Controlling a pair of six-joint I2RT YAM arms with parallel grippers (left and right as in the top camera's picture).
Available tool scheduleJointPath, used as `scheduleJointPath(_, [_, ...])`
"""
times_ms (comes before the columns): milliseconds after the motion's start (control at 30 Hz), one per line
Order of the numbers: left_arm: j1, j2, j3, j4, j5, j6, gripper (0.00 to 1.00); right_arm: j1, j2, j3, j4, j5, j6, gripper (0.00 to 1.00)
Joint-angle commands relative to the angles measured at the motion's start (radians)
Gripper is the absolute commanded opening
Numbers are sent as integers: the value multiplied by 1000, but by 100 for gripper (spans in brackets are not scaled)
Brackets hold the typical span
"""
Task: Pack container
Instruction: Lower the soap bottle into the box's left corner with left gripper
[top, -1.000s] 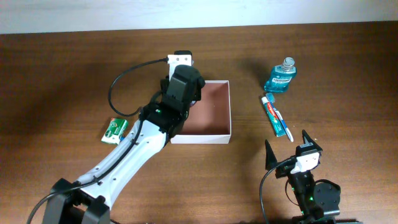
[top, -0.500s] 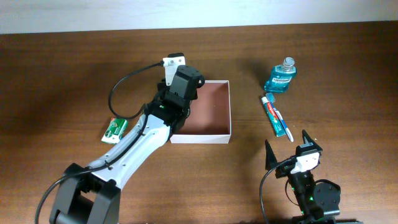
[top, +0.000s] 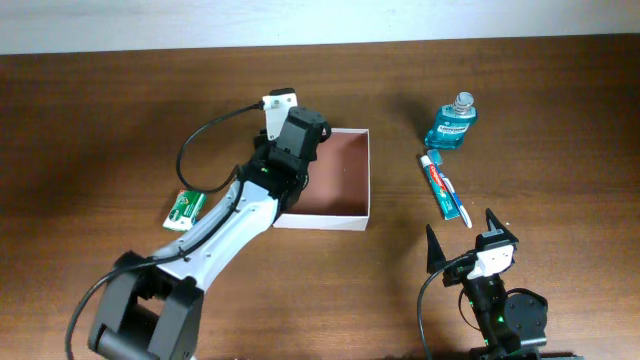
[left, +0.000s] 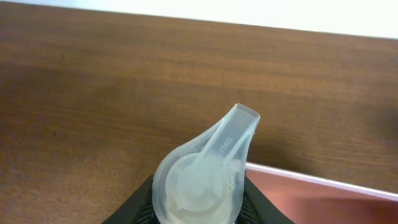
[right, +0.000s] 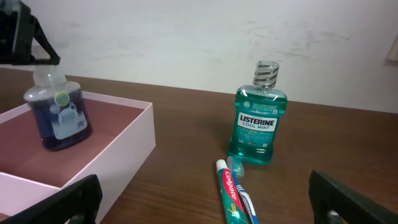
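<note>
The container (top: 345, 190) is a shallow white-walled box with a reddish-brown inside, at the table's middle. A pump bottle of blue liquid soap (right: 59, 118) stands upright in its left part. My left gripper (right: 42, 61) is shut on the bottle's clear pump top (left: 205, 168), with a black finger on each side of it. In the overhead view the left gripper (top: 293, 140) covers the bottle. The container's white rim (left: 323, 183) shows to the right of the pump. My right gripper (top: 462, 235) stands open near the front edge, holding nothing.
A teal mouthwash bottle (top: 452, 122) stands right of the container. A toothpaste tube (top: 437, 180) and a toothbrush (top: 457, 205) lie side by side in front of it. A green packet (top: 185, 208) lies left of the container, beside the left arm.
The left gripper has shifted slightly over the container's left part, still shut on the pump top. The right arm has not moved.
</note>
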Motion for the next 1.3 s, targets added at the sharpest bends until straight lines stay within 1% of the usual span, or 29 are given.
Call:
scheduleJointPath(0, [2, 12, 19, 21, -29, -19, 9, -4, -6, -5, -5, -1, 0, 99])
scheduleJointPath(100, [2, 12, 19, 26, -27, -19, 10, -4, -6, -5, -5, -1, 0, 99])
scheduleJointPath(167, [2, 12, 19, 24, -13, -19, 20, -4, -6, -5, -5, -2, 0, 98])
scheduleJointPath(200, [2, 12, 19, 24, -10, -19, 28, -4, -6, -5, -5, -2, 0, 99])
scheduleJointPath(333, [2, 12, 20, 21, 40, -19, 37, -4, -6, -5, -5, -1, 0, 99])
scheduleJointPath(400, [2, 12, 19, 21, 43, -19, 41, -4, -6, -5, -5, -2, 0, 98])
scheduleJointPath(467, [2, 12, 19, 21, 43, -19, 43, -4, -6, -5, -5, -1, 0, 99])
scheduleJointPath(600, [2, 12, 20, 8, 43, -18, 55, -4, -6, -5, -5, -2, 0, 99])
scheduleJointPath(833, [2, 9, 20, 3, 115, -15, 59, -4, -6, -5, -5, -2, 0, 99])
scheduleJointPath(1000, [2, -13, 20, -10, 122, -15, 62, -4, -6, -5, -5, -2, 0, 99])
scheduleJointPath(1267, [2, -100, 20, -151, 122, -15, 68, -4, -6, -5, -5, -2, 0, 99])
